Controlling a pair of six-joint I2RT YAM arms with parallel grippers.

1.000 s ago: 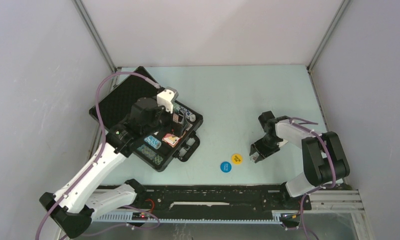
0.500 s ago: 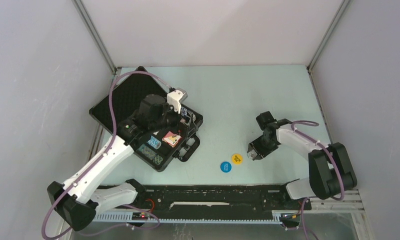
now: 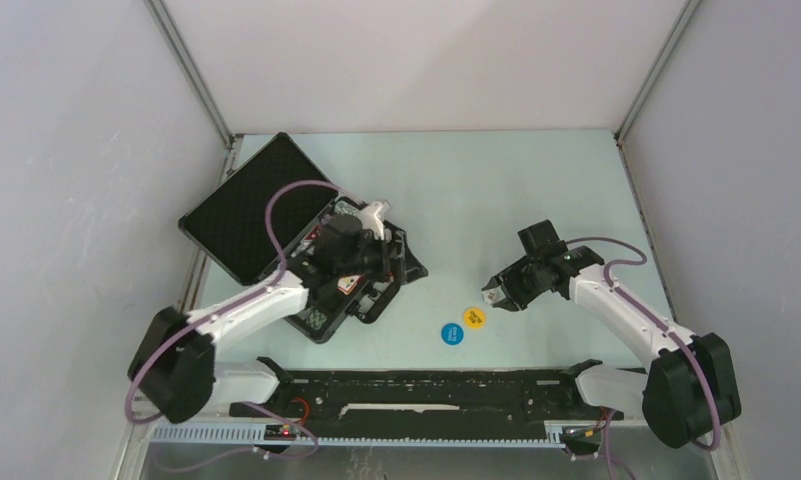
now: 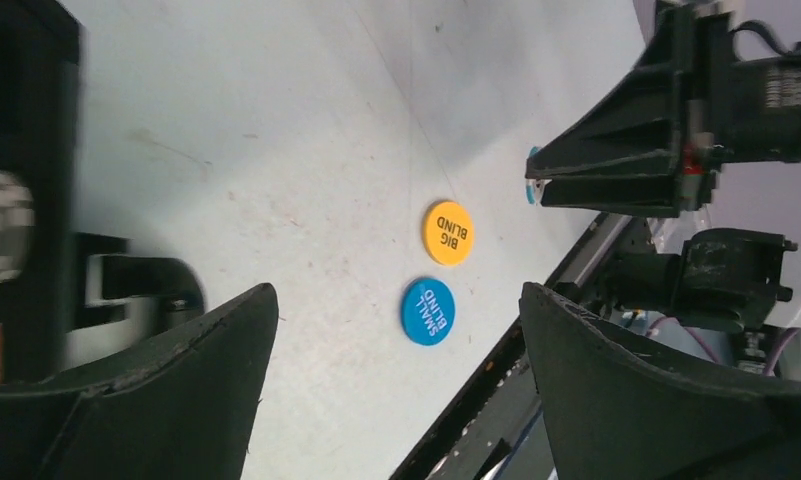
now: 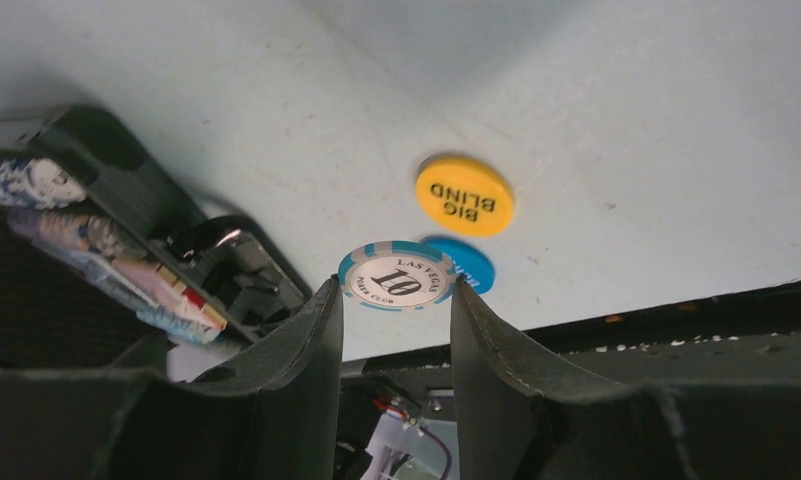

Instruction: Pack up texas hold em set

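Note:
The black briefcase (image 3: 238, 210) lies open at the left, its tray holding chips and a red card deck (image 3: 348, 285). My left gripper (image 3: 401, 262) is open and empty over the case's right edge; in the left wrist view (image 4: 394, 292) it faces the yellow "big blind" disc (image 4: 448, 232) and the blue "small blind" disc (image 4: 428, 310). My right gripper (image 3: 496, 294) is shut on a light blue "10" poker chip (image 5: 397, 276), held above the table just right of the yellow disc (image 3: 474, 316) and blue disc (image 3: 452, 333).
The case handle (image 5: 231, 262) sticks out toward the discs. A black rail (image 3: 426, 385) runs along the near edge. Grey walls enclose the table on three sides.
My left arm has swung right and down, from over the case to its right edge. My right gripper has risen and moved slightly left with the chip.

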